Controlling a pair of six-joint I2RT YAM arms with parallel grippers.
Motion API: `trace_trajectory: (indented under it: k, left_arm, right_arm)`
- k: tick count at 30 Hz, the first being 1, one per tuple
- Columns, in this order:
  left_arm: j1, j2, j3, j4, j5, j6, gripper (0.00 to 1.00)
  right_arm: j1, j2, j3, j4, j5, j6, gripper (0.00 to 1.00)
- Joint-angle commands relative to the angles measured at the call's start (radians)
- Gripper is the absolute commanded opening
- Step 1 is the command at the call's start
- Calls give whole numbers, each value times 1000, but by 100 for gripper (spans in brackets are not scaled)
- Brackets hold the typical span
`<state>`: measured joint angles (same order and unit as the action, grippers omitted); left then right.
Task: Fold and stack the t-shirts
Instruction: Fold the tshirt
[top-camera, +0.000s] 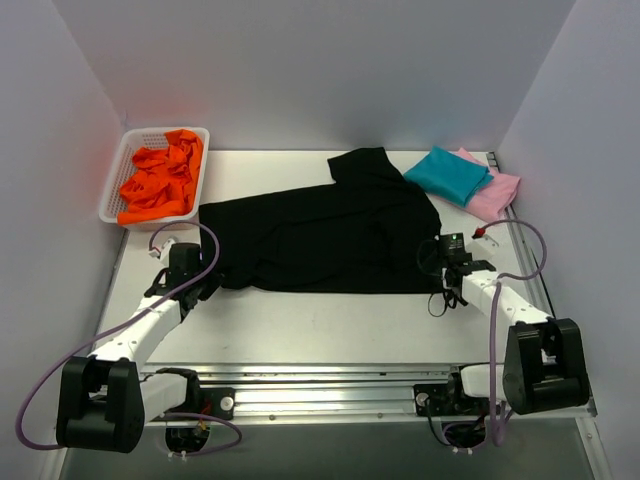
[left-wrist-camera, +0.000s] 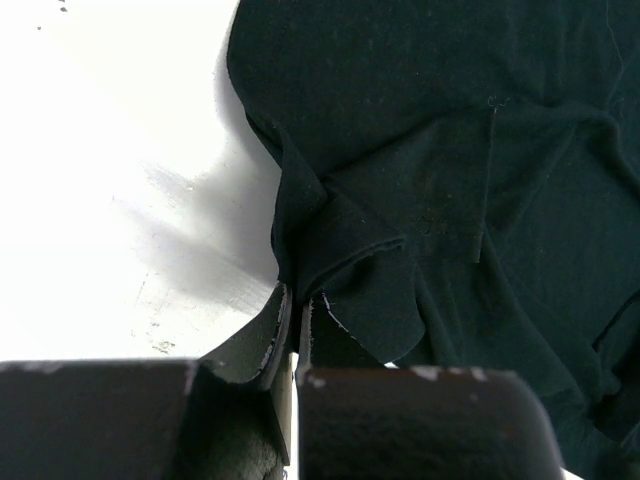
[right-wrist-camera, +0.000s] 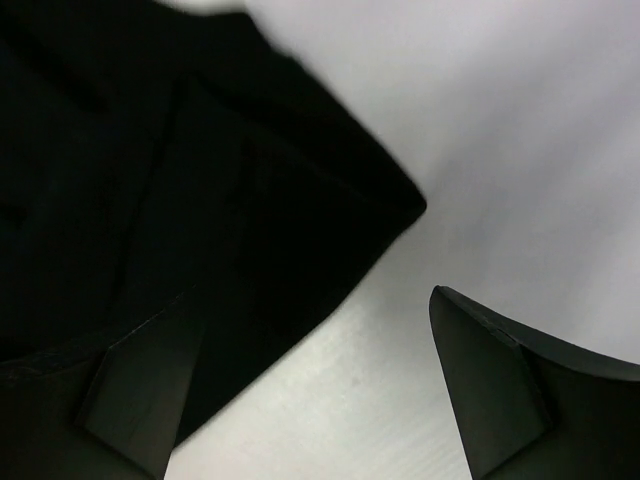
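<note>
Your left pincer (left-wrist-camera: 293, 335) pinches a soft fold of the rumpled black shirt (top-camera: 320, 235) at frame centre; the right pincer (right-wrist-camera: 300, 335) gapes over its corner on the smooth white surface (top-camera: 330, 330).

Blurred black t-shirt (right-wrist-camera: 150, 180), cropped leftward

- We see a robotics lab bench: plain white panels (top-camera: 300, 70) enclose the table (top-camera: 330, 320).
- We see a left arm (top-camera: 135, 330) and right arm (top-camera: 500, 295) bolted to a metal rail (top-camera: 330, 392), cables (top-camera: 494, 350) looping.
</note>
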<state>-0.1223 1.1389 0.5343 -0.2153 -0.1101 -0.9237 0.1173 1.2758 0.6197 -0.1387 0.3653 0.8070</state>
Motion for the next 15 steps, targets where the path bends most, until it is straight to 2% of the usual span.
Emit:
trace_trajectory:
  k: [1,10,15]
  left_arm:
    - [7,-11,1,19,-10,0,2]
    - [7,-13,1,22,-11,3,2]
    - [7,-16,0,16,-10,3,2]
  right_arm:
    - [-5,2,-58,17,-180,-2,89]
    - [-24,105,-37,85,-140,-9,78]
    - [-93,165,3,85,-152,-26,74]
